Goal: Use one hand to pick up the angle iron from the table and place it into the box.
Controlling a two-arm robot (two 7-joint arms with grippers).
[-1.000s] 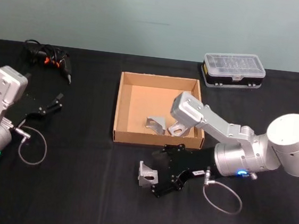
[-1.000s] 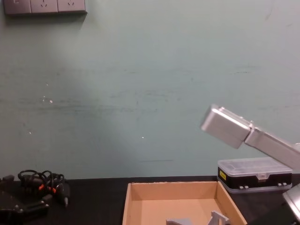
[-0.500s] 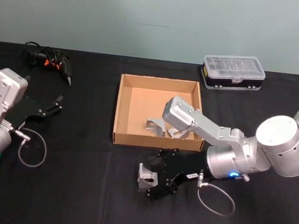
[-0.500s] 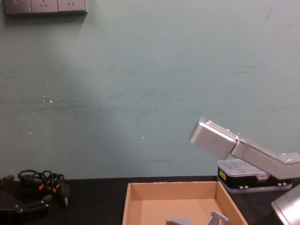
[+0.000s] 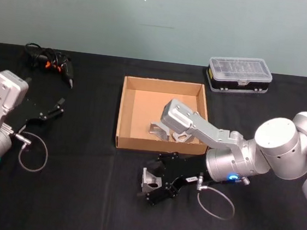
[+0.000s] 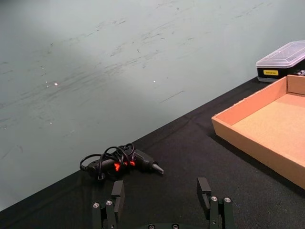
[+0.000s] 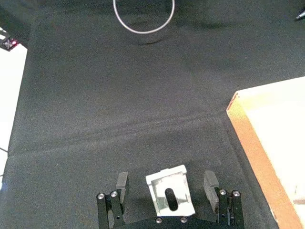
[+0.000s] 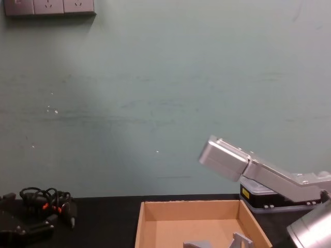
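A silver angle iron (image 5: 148, 179) lies on the black table (image 5: 78, 200) just in front of the box (image 5: 125, 112). My right gripper (image 5: 154, 181) is open and low over the table, one black finger on each side of the angle iron. In the right wrist view the angle iron (image 7: 170, 195) sits between the fingers (image 7: 122, 183), apart from both. Two more angle irons (image 5: 159, 130) lie inside the box against its near wall. My left gripper (image 5: 52, 111) rests open at the table's left, holding nothing.
A clear-lidded plastic case (image 5: 239, 73) stands at the back right. A black tool with a coiled cable (image 5: 50, 60) lies at the back left. The right arm's silver link (image 5: 196, 125) hangs over the box's near right corner. Cable loops (image 5: 216, 201) trail from each wrist.
The right arm has slid left along the table, so its open fingers now straddle the angle iron. The angle iron and the left arm have stayed put.
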